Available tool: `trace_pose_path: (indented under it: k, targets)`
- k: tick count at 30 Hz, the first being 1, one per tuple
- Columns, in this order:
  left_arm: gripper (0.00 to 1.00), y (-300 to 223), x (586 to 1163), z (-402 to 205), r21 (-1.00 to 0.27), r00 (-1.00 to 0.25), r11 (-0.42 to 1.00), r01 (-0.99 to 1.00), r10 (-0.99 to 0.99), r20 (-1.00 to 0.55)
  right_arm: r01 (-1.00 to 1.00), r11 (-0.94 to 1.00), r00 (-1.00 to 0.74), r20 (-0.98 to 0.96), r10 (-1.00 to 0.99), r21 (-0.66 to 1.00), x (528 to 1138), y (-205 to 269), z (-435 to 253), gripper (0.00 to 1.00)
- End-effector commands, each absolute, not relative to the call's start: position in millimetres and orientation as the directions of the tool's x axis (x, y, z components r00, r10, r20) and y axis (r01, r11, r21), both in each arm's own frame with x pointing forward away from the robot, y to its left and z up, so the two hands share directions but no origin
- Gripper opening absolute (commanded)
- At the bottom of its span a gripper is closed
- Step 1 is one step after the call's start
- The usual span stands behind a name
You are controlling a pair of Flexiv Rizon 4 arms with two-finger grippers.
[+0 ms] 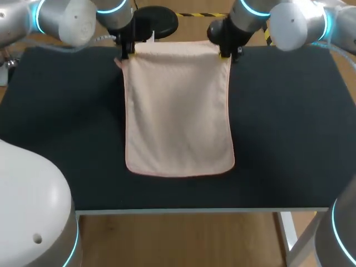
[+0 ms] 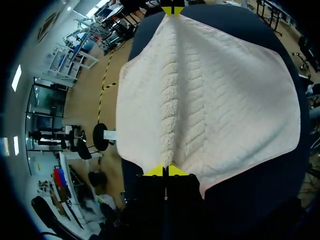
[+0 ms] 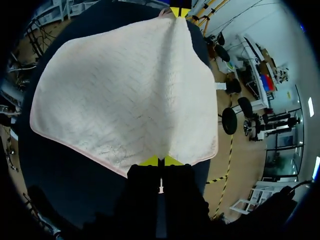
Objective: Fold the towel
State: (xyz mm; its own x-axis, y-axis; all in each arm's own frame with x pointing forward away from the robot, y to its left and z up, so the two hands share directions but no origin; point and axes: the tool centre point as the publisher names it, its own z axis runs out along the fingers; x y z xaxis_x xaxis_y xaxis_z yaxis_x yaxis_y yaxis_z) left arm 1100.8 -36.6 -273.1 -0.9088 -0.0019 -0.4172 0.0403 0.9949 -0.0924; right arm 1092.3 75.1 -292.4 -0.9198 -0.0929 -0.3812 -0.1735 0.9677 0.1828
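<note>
A pale pink towel [image 1: 178, 111] lies lengthwise down the middle of the black table [image 1: 289, 122], its near hem a little short of the front edge. My left gripper [image 1: 125, 53] is shut on its left edge and my right gripper [image 1: 225, 53] is shut on its right edge, each in from the far corner. In the left wrist view the left gripper [image 2: 165, 171] pinches the towel [image 2: 215, 100], with a raised ridge running across the cloth to my other arm's yellow tips [image 2: 172, 10]. The right wrist view shows the same: the right gripper [image 3: 160, 161] clamps the towel [image 3: 125, 95], facing the left gripper's tips [image 3: 180, 11].
Bare black tabletop stretches on both sides of the towel, at the left [image 1: 61, 105] and right. A narrow strip of it runs between the towel's near hem and the table's front edge [image 1: 200, 210].
</note>
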Motion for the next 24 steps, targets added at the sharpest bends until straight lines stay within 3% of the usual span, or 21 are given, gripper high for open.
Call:
trace_pose_path:
  k: [1, 24]
  targets:
    - [0.00, -41.8, 1093.5, -218.2, -0.047, -0.880, 0.998, 0.030, 0.004, -0.476, -0.192, 0.963, -0.893, -0.440, -0.092, 0.187, 1088.8, 66.8, -235.8, 0.00]
    - [0.00, -29.1, 1183.3, -37.3, -0.005, -0.579, 0.998, -0.070, -0.045, -0.814, -0.210, 0.973, -0.582, -0.812, -0.043, 0.099, 1174.7, 73.2, -46.3, 0.00]
